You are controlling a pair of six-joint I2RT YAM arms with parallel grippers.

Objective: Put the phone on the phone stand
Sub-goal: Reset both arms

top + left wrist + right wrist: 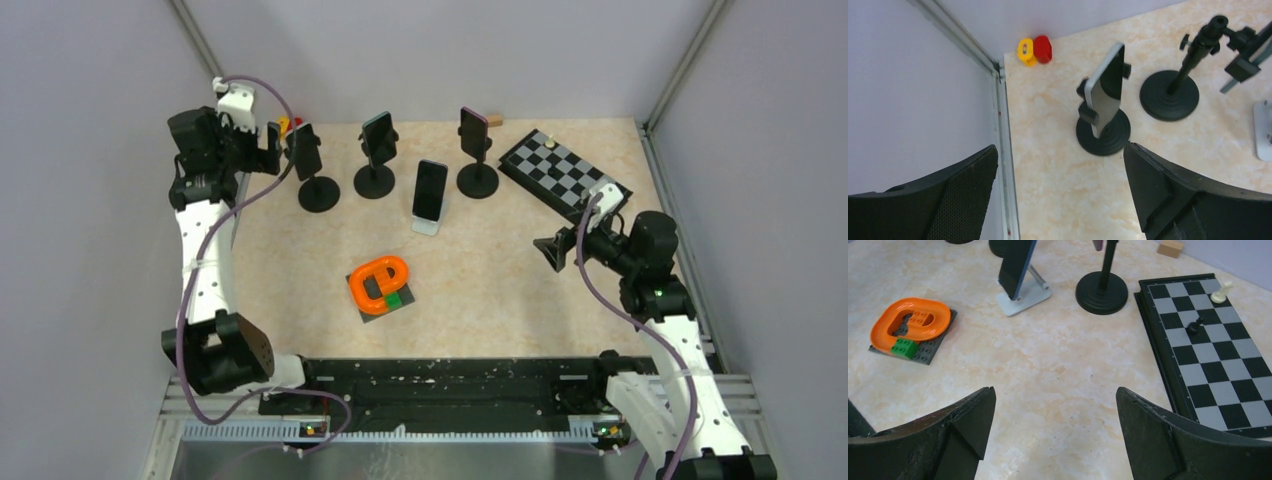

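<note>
L claw (1060, 150): fingers wide apart, nothing btwn them. In the top view it sits just at 9 o'clock of the phone (1104, 92), not touching. R claw (1055, 392): also spread and empty, at 3 o'clock of the table (500, 290), near the chessboard (1208, 340), well apart from the job.

Phone is at approx 10 o'clock of the table, held on edge, leaning back a bit, in the stand (1103, 137) w/ the round black base. The stand's side clamps sit on its long edges around mid-height. My read: it looks seated, so the task is done or nearly so.

Handling, as a judgement: stiff slab, light-ish, slick glass faces, screen prob. fragile. If it needs a nudge or re-grip, pinch across the two long edges above the clamps, not on the faces, since pads would slide on glass. Go gently: the stand is top-heavy on a thin post, so a side push could tip it.

Other stands (374, 183) w/ phones at 12 o'clock are close by, so watch the elbow room.
</note>
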